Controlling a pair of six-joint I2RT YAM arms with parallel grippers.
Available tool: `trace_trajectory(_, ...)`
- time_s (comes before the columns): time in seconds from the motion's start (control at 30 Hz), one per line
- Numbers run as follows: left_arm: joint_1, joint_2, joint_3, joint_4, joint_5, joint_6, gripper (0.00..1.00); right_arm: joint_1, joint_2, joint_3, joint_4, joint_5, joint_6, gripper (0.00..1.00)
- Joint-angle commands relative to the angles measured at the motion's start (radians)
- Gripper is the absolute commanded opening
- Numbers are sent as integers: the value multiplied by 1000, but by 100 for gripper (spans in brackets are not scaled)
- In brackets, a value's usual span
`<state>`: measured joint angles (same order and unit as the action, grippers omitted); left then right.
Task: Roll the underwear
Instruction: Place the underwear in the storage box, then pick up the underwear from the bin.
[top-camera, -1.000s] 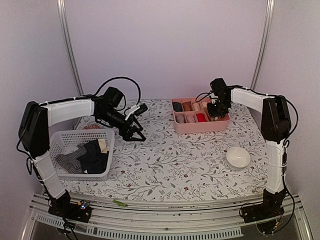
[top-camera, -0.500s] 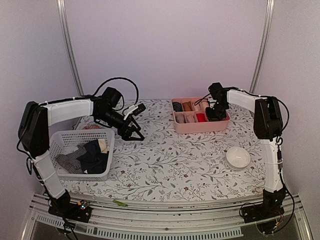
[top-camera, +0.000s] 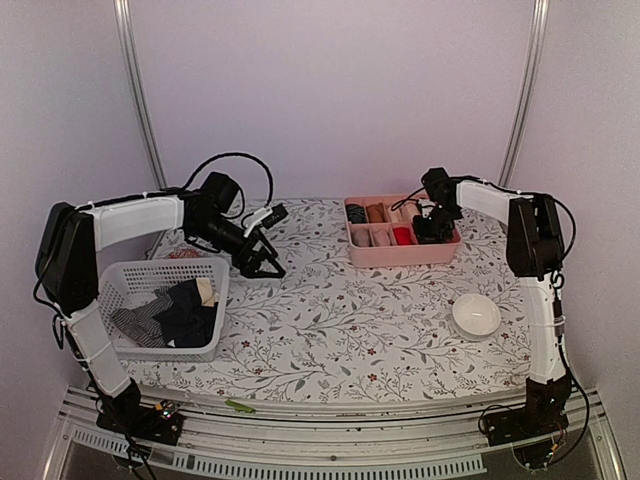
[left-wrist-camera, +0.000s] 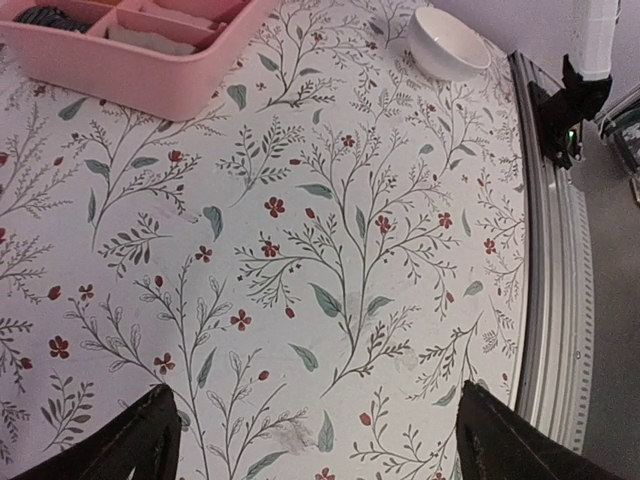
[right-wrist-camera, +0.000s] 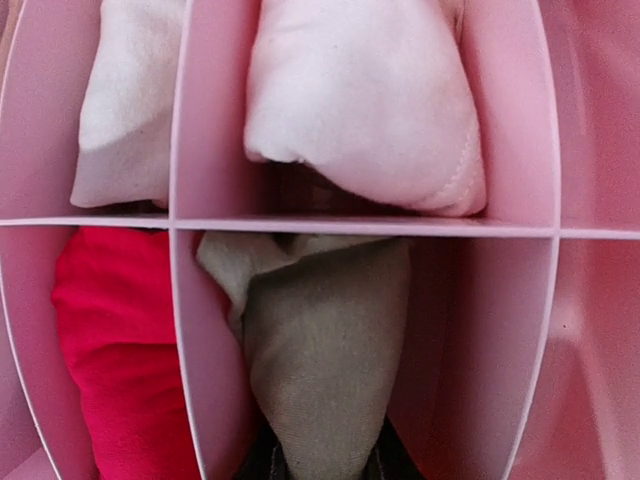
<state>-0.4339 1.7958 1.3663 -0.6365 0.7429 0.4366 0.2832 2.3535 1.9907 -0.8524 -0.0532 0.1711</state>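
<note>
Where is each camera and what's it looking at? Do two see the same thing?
Top camera: high behind both arms, looking down at the table; they show, left hand and right hand too.
Left wrist camera: behind the left hand, facing the table; its two spread fingertips show at the bottom.
Right wrist camera: behind the right hand, over the pink tray, close on the olive-tan underwear; dark fingertips barely show.
Shared: top and left wrist both see the white bowl.

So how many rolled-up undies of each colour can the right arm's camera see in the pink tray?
White rolls: 2
Red roll: 1
Olive-tan roll: 1
Total: 4
</note>
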Motion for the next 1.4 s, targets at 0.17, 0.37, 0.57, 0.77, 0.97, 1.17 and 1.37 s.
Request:
trace_trajectory(0.17, 36, -28, 32, -5, -63, -14, 96, -3, -55, 49, -155, -22, 53, 44)
trace_trajectory(0.37, 56, -65, 36, 20, -120, -8, 96, -1, -100, 87, -147, 4, 62, 50)
trace_trajectory(0.57, 120, -141, 65, 68, -157, -15, 96, -3, -210, 86, -110, 49, 63, 60)
trace_trajectory(0.77, 211, -235, 81, 111, -154, -63, 96, -2, -379, 33, -5, 53, 53, 75)
trace_trajectory(0.97, 327, -288, 140, 16, -119, -114, 96, -3, -612, -119, 157, -3, 40, 99)
trace_trajectory(1.17, 494, -355, 55, -110, -104, -104, 96, -3, -826, -375, 273, -34, 72, 99)
trace_trajectory(1.37, 650, -388, -105, -290, -164, 45, 96, -3, -1030, -668, 373, -162, 97, 99)
